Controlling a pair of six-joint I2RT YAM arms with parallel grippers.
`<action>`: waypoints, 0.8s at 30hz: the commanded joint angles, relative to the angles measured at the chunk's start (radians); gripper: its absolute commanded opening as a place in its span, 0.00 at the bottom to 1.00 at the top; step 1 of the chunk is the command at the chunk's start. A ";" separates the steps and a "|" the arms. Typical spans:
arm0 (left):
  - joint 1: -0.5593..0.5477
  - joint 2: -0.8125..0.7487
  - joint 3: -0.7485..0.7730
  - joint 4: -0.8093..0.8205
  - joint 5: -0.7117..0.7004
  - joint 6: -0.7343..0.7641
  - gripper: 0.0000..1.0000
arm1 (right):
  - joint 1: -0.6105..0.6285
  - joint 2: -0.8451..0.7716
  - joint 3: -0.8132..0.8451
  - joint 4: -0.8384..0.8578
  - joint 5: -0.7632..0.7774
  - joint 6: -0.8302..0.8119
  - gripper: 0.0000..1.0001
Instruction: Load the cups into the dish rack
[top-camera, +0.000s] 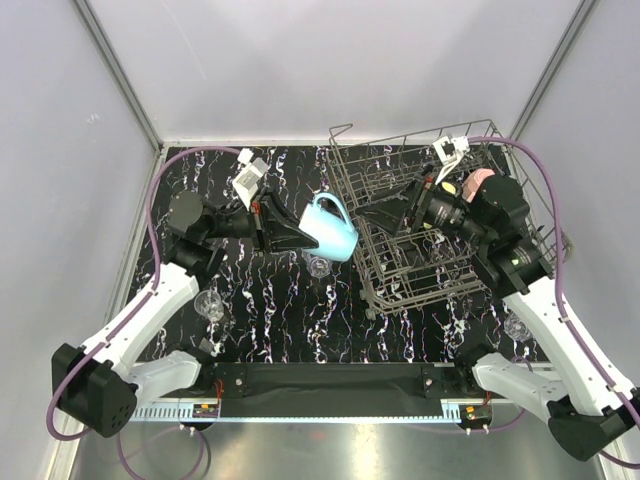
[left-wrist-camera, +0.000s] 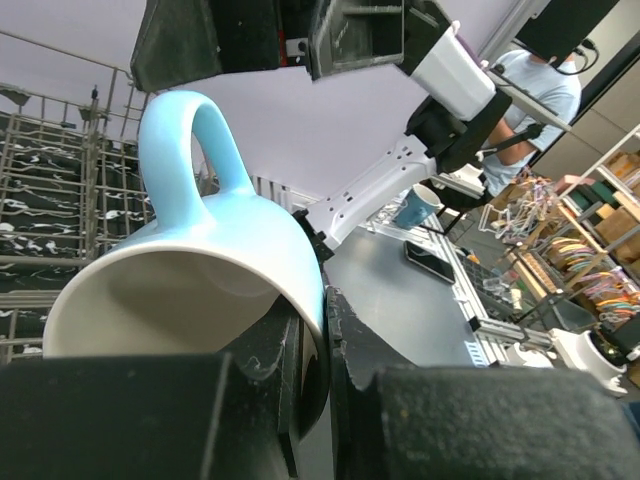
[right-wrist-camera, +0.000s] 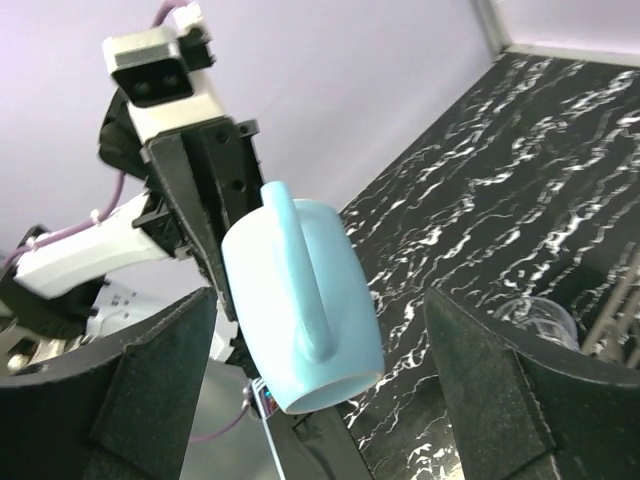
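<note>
Item: light blue mug (top-camera: 330, 228). It is held in the air over the table (top-camera: 270, 330), just left of the dish rack (top-camera: 372, 295) and outside it, tipped on its side with the handle uppermost. Its rim wall is pinched between the fingers of the left gripper (top-camera: 308, 238).

The right gripper (top-camera: 365, 215) is reached out over the rack towards the mug, with its jaws spread wide and nothing between them. A handover is judged to be in hand.

Loaded: one pink cup (top-camera: 478, 183) is seen at the rack's far right, partly hidden by the right arm, as is a yellow mug in the rack.

Not loaded: a clear glass (top-camera: 318, 265) beneath the mug, a second glass (top-camera: 210, 305) near the left arm and a third glass (top-camera: 517, 325) near the right arm are all standing on the table. Most of the task is judged outstanding.
</note>
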 joint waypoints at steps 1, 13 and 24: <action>-0.008 0.006 0.009 0.187 -0.003 -0.080 0.00 | 0.002 0.022 -0.036 0.152 -0.135 0.015 0.91; -0.008 0.101 -0.031 0.616 0.017 -0.401 0.00 | 0.097 0.105 -0.097 0.454 -0.129 0.140 0.77; -0.008 0.110 -0.033 0.626 0.011 -0.410 0.00 | 0.201 0.170 -0.134 0.584 0.009 0.167 0.53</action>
